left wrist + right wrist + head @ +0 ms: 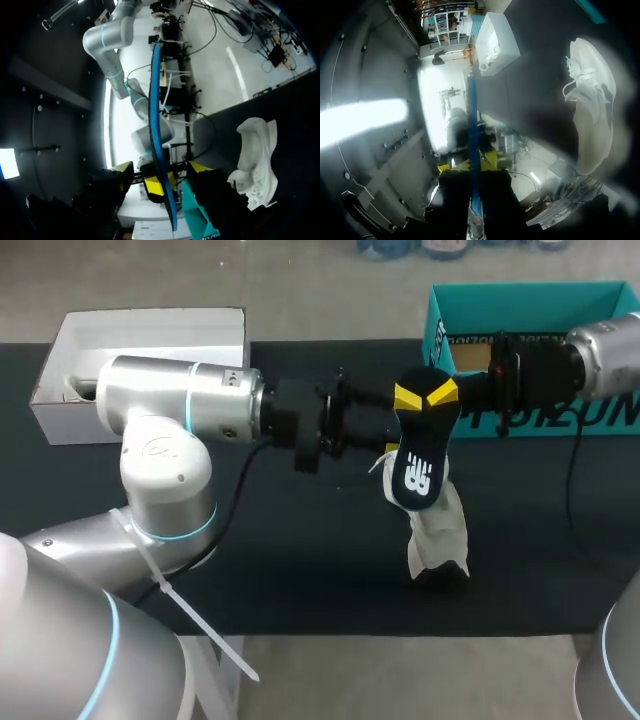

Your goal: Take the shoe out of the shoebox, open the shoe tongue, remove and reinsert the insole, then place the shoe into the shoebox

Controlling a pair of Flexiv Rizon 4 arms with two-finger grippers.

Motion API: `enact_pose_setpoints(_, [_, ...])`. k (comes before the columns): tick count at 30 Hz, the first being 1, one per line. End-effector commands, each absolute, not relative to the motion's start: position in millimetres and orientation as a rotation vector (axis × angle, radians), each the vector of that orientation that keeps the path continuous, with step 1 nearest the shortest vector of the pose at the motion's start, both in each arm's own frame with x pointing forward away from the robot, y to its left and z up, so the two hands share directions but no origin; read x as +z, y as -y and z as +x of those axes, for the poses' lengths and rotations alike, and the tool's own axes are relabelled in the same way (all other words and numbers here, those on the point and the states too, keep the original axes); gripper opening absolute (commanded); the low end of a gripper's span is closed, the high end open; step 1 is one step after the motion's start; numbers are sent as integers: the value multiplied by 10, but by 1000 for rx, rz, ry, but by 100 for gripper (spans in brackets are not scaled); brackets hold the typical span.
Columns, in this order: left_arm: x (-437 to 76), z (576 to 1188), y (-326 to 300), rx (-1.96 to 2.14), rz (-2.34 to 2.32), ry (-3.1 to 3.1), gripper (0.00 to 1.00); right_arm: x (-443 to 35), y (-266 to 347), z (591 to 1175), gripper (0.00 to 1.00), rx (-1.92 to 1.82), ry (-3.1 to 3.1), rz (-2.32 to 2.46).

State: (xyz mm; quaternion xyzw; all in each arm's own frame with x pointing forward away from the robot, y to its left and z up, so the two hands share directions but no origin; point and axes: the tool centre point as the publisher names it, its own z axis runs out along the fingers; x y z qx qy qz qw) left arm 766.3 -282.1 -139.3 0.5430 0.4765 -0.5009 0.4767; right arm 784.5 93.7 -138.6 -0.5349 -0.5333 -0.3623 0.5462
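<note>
Insole [418,455]: black w/ white logo, blue edge, held upright in air above table [300,560] center. R gripper [428,395] clamps its top end. L gripper [160,172] fingers spread either side, not touching. White shoe [440,530] lies just below on table. Teal shoebox [460,310] behind at R, white box [150,350] far L.

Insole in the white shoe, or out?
Out: the black insole is held in the air, apart from the white fabric shoe.
</note>
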Motion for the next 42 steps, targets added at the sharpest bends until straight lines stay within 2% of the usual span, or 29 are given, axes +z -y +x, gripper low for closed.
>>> enact_pose_setpoints(1, [-1424, 7687, 2829, -1226, 1316, -1158, 32, -1388, -940, 7840, 0, -858, 1265, -1271])
enact_pose_setpoints(7, [-1448, 7724, 2849, -1222, 1306, -1164, 26, -1388, -940, 7840, 0, -858, 1265, -1271])
enact_pose_setpoints(12, [-1459, 7748, 2854, -1221, 1298, -1170, 9, -1388, -940, 7840, 0, -858, 1265, -1271])
enact_pose_setpoints(13, [-1460, 7752, 2858, -1221, 1298, -1171, 1, -1388, -940, 7840, 0, -858, 1265, -1271])
enact_pose_setpoints(23, [-1408, 7744, 2903, -1212, 1306, -1151, 0, -1388, -940, 7840, 0, -858, 1265, -1271])
enact_pose_setpoints(24, [-1399, 7741, 2890, -1210, 1304, -1151, 0, -1388, -940, 7840, 81, -858, 1265, -1271])
enact_pose_setpoints(25, [-1394, 7737, 2874, -1207, 1300, -1152, 0, -1388, -940, 7840, 100, -858, 1265, -1271])
enact_pose_setpoints(42, [-1420, 7669, 2663, -1204, 1260, -1174, 0, -1212, 51, 7650, 100, -976, 1515, -1467])
